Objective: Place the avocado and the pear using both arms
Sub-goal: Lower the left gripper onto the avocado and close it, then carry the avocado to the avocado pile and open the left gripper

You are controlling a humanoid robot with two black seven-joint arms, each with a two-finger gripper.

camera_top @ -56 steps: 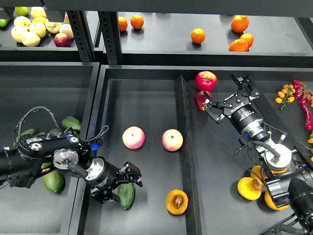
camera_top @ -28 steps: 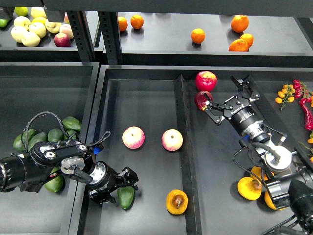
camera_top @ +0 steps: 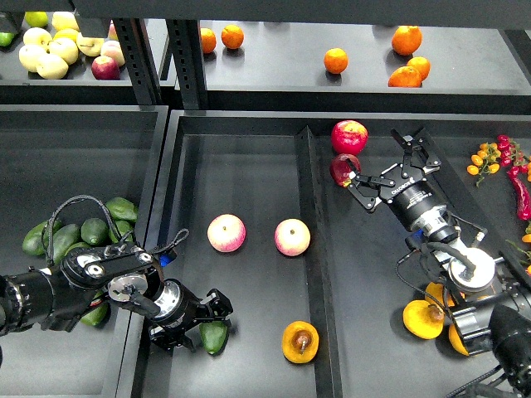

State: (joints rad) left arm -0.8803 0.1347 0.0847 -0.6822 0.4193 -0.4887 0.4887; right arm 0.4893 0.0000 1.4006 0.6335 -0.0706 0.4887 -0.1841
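Spanning the middle, the central tray (camera_top: 249, 149) holds two apples (camera_top: 226, 233), the pear (camera_top: 299, 342) near its front edge and the avocado (camera_top: 214, 335), which lies on the floor at the tips of the wide-open left gripper (camera_top: 207, 317); the right gripper (camera_top: 388, 172) hovers spread-fingered, empty, beside red fruit (camera_top: 349, 137).

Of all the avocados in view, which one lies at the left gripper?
The avocado in the middle tray, alone at the left gripper tips. The other avocados sit piled in the left bin beside the arm.
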